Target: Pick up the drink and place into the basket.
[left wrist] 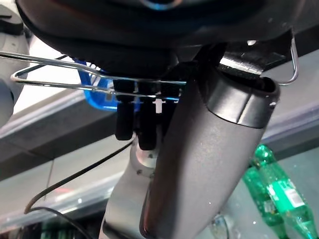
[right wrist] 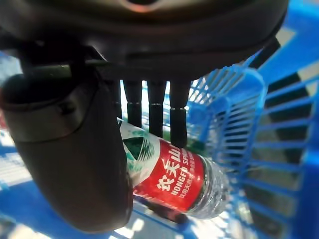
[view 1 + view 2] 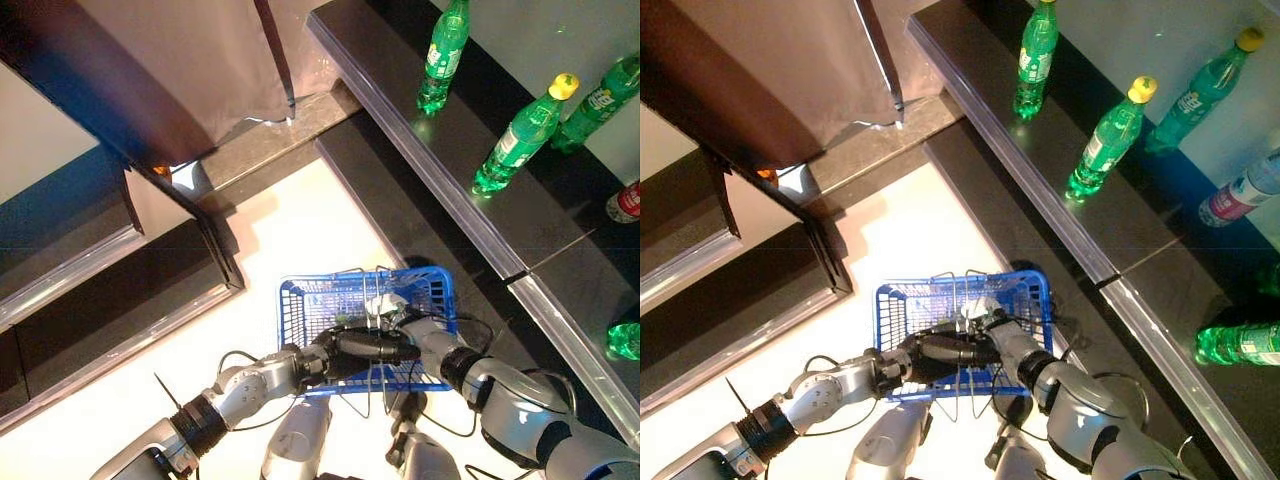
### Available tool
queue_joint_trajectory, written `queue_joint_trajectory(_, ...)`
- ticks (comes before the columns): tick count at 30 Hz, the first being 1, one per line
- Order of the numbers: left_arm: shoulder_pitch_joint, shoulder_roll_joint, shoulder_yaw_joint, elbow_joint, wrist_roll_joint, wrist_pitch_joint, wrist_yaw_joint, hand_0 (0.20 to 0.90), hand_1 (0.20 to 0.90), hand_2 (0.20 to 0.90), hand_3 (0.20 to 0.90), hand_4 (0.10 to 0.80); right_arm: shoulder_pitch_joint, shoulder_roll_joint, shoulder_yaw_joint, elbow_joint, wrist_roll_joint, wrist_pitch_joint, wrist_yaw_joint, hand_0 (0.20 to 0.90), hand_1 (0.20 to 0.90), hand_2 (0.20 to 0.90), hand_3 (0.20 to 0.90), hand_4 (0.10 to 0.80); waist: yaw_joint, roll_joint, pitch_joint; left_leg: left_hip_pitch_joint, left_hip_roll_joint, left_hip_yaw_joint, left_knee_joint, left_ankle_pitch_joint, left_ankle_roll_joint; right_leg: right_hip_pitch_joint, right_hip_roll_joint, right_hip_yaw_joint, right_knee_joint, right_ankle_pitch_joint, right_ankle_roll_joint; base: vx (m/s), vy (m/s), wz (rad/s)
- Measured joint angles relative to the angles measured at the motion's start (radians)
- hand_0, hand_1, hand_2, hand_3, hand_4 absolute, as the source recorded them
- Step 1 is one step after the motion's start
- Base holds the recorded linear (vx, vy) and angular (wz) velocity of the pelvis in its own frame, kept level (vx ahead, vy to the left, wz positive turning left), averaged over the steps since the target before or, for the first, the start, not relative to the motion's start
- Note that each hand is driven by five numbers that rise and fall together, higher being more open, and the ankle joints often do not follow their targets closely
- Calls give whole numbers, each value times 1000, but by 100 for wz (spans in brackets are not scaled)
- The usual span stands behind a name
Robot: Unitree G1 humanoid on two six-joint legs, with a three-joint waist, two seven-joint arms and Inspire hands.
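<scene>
Drink: a clear bottle point(image 2: 172, 179) with a red label, lying in the right hand over the inside of the basket; it does not show clearly in the head views.
Right hand: the right hand point(image 2: 149, 112) comes in from the lower right over the basket; its fingers point(image 2: 178, 119) reach across the top of the bottle and its thumb point(image 2: 75, 164) curls round the near side, so it is clamped on the bottle.
Left hand: the left hand point(image 3: 372, 346) reaches in from the lower left; its fingers point(image 1: 124, 119) are curled under the wire handle point(image 1: 60, 82) of the basket and hold it up.
Basket: a blue plastic basket point(image 3: 295, 300) hanging just before the robot, above the pale floor point(image 3: 280, 230), near the edge of the dark worktop point(image 3: 470, 215).
Key relation: the bottle lies below the right palm with its long axis across the fingers, roughly level, and the blue mesh walls show close behind and beside it; the bottle seems already inside the rim, though whether it touches the bottom I cannot tell.
Step, as I judge it: the placing is nearly done; what is left is to uncurl the right hand and let the bottle settle.
Other things: several green bottles point(image 3: 520, 135) stand on the worktop, far right, well apart from the basket.
</scene>
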Motion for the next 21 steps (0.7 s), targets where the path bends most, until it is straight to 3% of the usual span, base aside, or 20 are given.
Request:
queue_joint_trajectory(3, -14, -25, 0, 27, 0, -14, -13, 300, 300, 300, 200, 100, -1, -1, -1, 10, 0, 14, 4, 300, 300, 300, 200, 100, -1, 15, 4, -15, -3, 1, 2, 3, 2, -21, 0, 1, 10, 0, 1, -11, 17, 0)
queue_joint_trajectory(5, -18, -27, 0, 36, 0, -23, -13, 300, 300, 300, 200, 100, -1, 1, 0, 22, 2, 22, 5, 578, 578, 578, 524, 424, -1, 22, 6, -16, -4, 1, 1, 4, 3, -22, -1, 1, 10, 1, 2, 0, 0, 0)
queue_joint_trajectory(6, -18, -29, 0, 37, 0, -29, -13, 300, 300, 300, 200, 100, -1, 2, 0, 23, 2, 25, 4, 900, 900, 900, 900, 800, 0, 24, 7, -16, -4, 1, 0, 4, 3, -22, -1, 1, 9, 1, 2, 0, 0, 0)
queue_joint_trajectory(21, -30, -28, 3, 70, -10, -42, -6, 300, 300, 300, 200, 100, -49, -7, -82, 15, 171, 3, -141, 900, 900, 900, 900, 800, -5, 22, 7, -12, -2, 5, -1, 5, 4, -22, 0, 5, 10, 2, 3, 0, 0, 0)
